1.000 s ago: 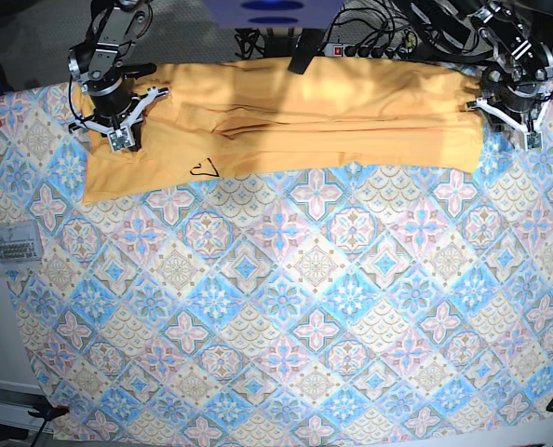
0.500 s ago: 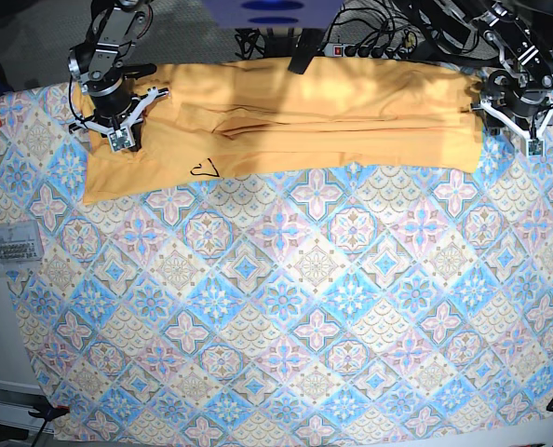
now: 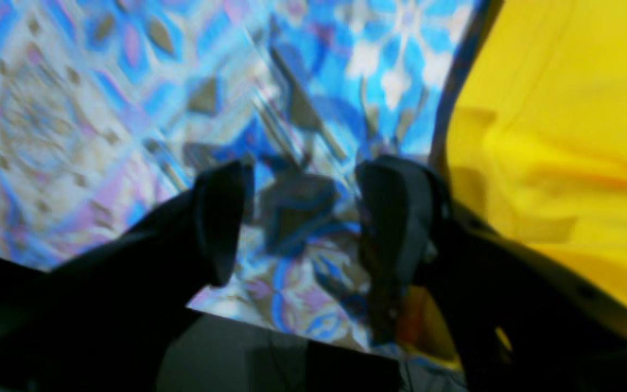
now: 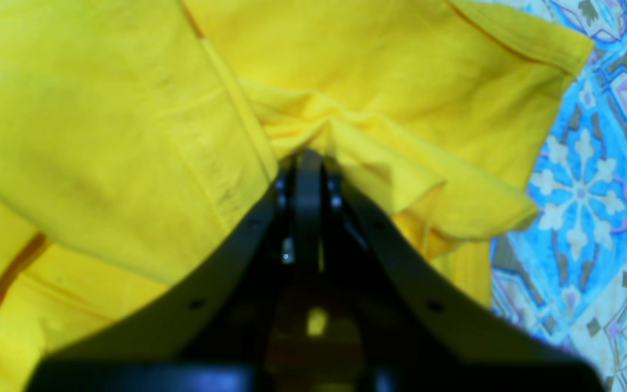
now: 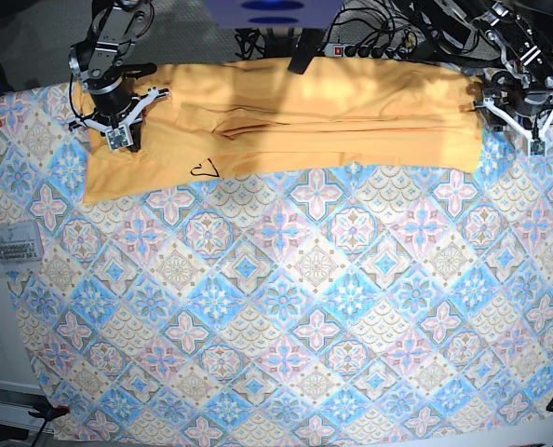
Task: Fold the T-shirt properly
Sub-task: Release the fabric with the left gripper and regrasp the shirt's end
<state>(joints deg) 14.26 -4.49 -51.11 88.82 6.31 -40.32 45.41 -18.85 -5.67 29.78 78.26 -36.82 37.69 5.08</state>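
since the earlier base pictures, the left gripper (image 5: 534, 119) had slid a little further toward the right edge of the frame, off the shirt's end and over the patterned tablecloth (image 5: 286, 307), while the right gripper (image 5: 116, 119) had kept its place at the upper left.

the t-shirt (image 5: 295, 116) lay as a long yellow-orange band along the top of the base view, partly folded lengthwise, with a small dark printed mark (image 5: 202, 169) showing near its lower left part.

in the left wrist view the left gripper (image 3: 305, 218) had its fingers (image 3: 221, 218) spread wide, with only tablecloth (image 3: 101, 109) between them and the t-shirt (image 3: 564, 136) just beside it at the right of the frame.

in the right wrist view the right gripper (image 4: 308, 163) had its fingers pressed together, pinching a bunched fold of the t-shirt (image 4: 128, 109), with tablecloth (image 4: 591, 190) showing at the right.
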